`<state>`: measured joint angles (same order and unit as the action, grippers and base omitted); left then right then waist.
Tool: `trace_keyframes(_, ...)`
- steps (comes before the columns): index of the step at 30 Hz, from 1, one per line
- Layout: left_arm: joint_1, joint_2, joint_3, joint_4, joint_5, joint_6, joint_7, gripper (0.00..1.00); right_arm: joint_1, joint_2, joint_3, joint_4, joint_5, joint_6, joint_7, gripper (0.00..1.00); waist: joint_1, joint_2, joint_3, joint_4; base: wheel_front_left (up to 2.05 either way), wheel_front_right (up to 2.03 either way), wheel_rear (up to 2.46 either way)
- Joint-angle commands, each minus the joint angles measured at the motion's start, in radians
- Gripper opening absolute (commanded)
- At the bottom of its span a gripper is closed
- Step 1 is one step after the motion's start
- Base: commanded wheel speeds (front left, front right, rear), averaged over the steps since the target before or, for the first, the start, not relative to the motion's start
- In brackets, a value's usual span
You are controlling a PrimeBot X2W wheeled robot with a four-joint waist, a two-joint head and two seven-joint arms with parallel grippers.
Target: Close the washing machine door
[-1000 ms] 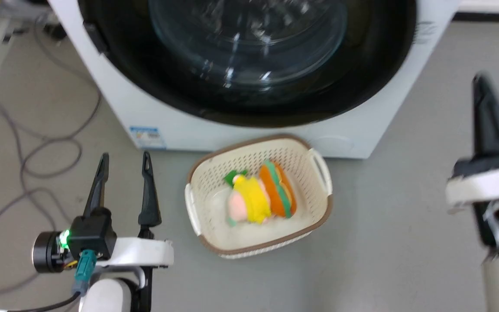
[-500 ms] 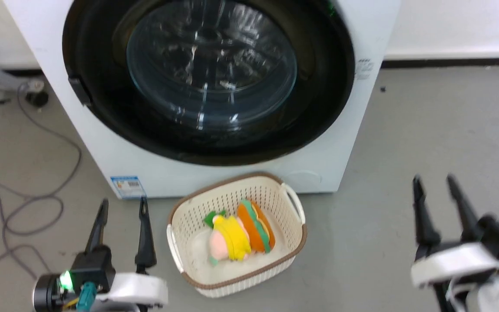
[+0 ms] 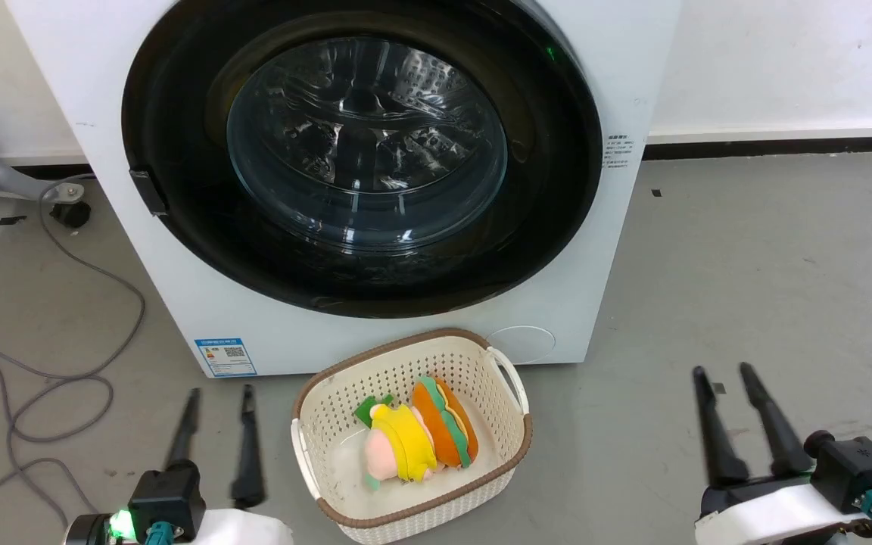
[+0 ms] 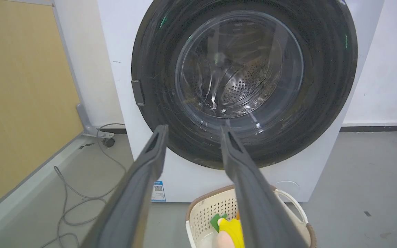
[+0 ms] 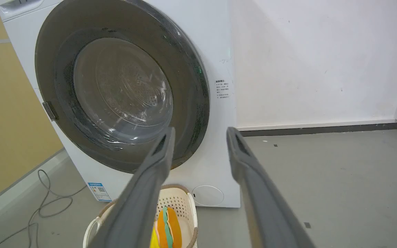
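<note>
Though seemingly seated flush in the front of the big white front-loading washing machine (image 3: 618, 250), up ahead of both sets of fingertips, best to treat the large round washing machine door (image 3: 366, 144), wide glossy black rim around bulging clear glass, as heavy, stiff and hinged. Cannot tell whether latched. Calls for a flat push, not a pinch: press on the black rim, away from the hinge side, keeping off the glass, smooth and probably slippery. Note a small dark tab (image 3: 148, 191) on the rim, up ahead of the left end effector (image 3: 220, 392); hinge or catch, cannot say. Left end effector parted and empty; right end effector (image 3: 721, 369) likewise parted, holding nothing. Just ahead of the left one, a blue-and-white sticker (image 3: 225, 356) with a square code, print too small to read. Up ahead and inward of the right one, a small block of dark print (image 3: 616, 154), also unreadable.
</note>
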<state>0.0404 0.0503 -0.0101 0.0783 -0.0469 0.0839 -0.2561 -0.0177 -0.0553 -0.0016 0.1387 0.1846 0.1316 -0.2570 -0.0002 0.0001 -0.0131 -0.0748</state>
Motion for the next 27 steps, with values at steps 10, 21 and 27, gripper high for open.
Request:
trace_keyframes(10,-0.003,0.0,0.0,-0.005,0.003,-0.005,0.017,0.0,0.001,0.0,0.0,-0.009,-0.012,0.0,0.017,0.0,0.0002,-0.0001,0.001,0.005,0.0,0.0,0.0)
trace_keyframes(21,-0.006,0.0,0.001,-0.012,0.007,-0.013,0.039,0.0,0.002,0.001,0.0,-0.021,-0.028,0.0,0.039,0.0,0.0002,-0.0001,0.002,0.012,0.0,0.0,0.0)
trace_keyframes(27,-0.008,0.0,0.001,-0.016,0.009,-0.017,0.052,0.0,0.003,0.001,0.0,-0.028,-0.037,0.0,0.052,0.0,0.0002,-0.0001,0.003,0.015,0.0,0.0,0.0)
